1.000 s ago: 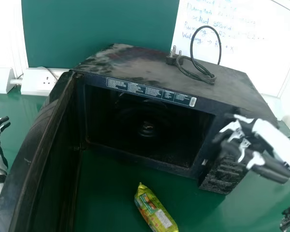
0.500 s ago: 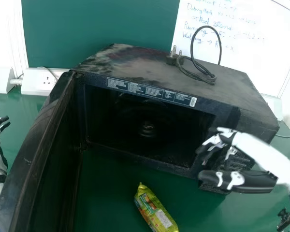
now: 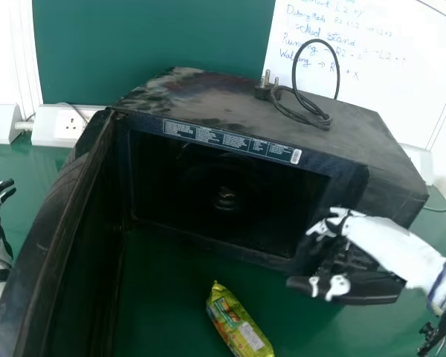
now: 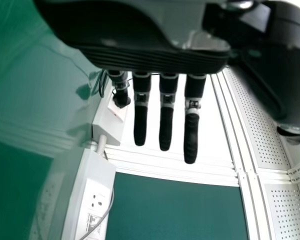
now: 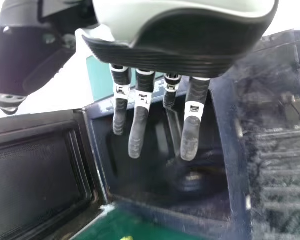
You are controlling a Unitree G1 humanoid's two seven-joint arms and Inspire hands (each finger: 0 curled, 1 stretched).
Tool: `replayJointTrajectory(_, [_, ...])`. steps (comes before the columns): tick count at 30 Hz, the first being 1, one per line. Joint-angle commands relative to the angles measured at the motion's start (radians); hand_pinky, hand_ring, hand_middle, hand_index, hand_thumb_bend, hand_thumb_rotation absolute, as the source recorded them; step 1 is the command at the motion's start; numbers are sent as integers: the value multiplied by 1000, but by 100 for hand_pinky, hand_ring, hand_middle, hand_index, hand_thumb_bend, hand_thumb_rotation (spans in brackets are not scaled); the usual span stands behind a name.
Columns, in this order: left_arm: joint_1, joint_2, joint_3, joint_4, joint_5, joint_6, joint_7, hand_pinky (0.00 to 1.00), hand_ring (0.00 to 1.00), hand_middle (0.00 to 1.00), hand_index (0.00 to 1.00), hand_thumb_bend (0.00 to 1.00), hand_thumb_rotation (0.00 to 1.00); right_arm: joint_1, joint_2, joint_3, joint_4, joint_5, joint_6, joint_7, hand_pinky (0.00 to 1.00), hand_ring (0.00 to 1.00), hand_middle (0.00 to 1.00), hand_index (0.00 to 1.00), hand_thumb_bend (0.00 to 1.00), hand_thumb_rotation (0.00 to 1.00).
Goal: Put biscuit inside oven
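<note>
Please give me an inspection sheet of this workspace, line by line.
Surface: green table, bearing the microwave oven.
Job's things: biscuit packet lies outside, in front of the oven; oven door wide open.
Clutter: white socket box behind the door, at left.
Right hand: open and empty, before the oven's right front.
Left hand: open and empty, off at the left.
Cables: black power cord looped on the oven top, its plug lying there unplugged.
Surroundings: green panel and whiteboard with handwriting behind.
</note>
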Motion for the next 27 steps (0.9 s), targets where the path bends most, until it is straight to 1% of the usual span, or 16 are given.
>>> replayJointTrajectory(1, [9,-10,-11,-18,14,1,4,72,69,71,50,50,4,-4,-77,15,-46,-37,63,32,43,62,66,76,100,65])
replayJointTrajectory(2, [11,-12,-13,-21,14,3,5,72,70,71,50,50,4,-12,-87,21,-56,-41,82,38,43,62,66,76,100,66])
replayJointTrajectory(3, [12,-15,-15,-25,15,4,6,72,70,71,50,50,4,-16,-79,28,-57,-44,76,32,42,61,66,75,100,67])
replayJointTrajectory(5, [15,-22,-20,-39,18,10,11,72,70,72,50,50,4,-10,-46,32,-48,-39,41,21,42,59,63,75,100,73])
replayJointTrajectory(6, [18,-26,-22,-48,19,17,15,72,70,72,50,50,4,-3,-29,32,-44,-46,17,13,42,58,63,75,100,73])
replayJointTrajectory(8, [20,-34,-24,-64,24,35,24,72,70,73,50,50,5,13,17,35,-35,-69,-58,-16,41,56,62,74,100,76])
replayJointTrajectory(9, [20,-38,-24,-73,27,45,29,72,70,73,50,50,5,24,70,34,-17,-57,-128,-40,40,56,62,73,100,80])
replayJointTrajectory(10, [20,-42,-24,-81,30,55,34,72,70,72,50,50,5,52,111,25,-20,-77,-179,-57,39,54,60,72,100,78])
replayJointTrajectory(11, [21,-44,-24,-88,31,65,37,72,69,72,50,50,5,72,100,18,-37,-89,-165,-31,40,55,61,74,100,78])
replayJointTrajectory(13, [20,-48,-23,-100,30,83,42,71,69,71,50,50,5,84,-3,10,-115,-99,0,71,49,66,71,82,100,75])
replayJointTrajectory(14, [20,-48,-23,-104,32,89,44,71,69,71,50,50,5,76,-41,13,-144,-90,63,107,52,69,74,83,100,73])
replayJointTrajectory(16, [22,-47,-25,-108,35,96,44,71,69,71,50,50,5,67,-79,35,-192,-94,155,138,57,72,77,83,100,71])
replayJointTrajectory(17, [23,-47,-24,-109,33,95,42,71,69,71,50,50,5,70,-83,56,-216,-110,190,135,56,73,79,83,100,71])
replayJointTrajectory(19, [23,-48,-21,-107,27,89,37,71,68,71,50,50,5,77,-80,101,-245,-140,229,118,56,73,79,84,100,70])
replayJointTrajectory(22, [24,-49,-19,-105,23,82,32,71,68,71,50,50,5,73,-87,164,-285,-179,313,101,62,76,81,84,100,68])
replayJointTrajectory(27, [23,-47,-19,-99,16,75,23,71,68,71,50,50,5,73,-92,243,-297,-254,340,93,62,77,81,84,100,68])
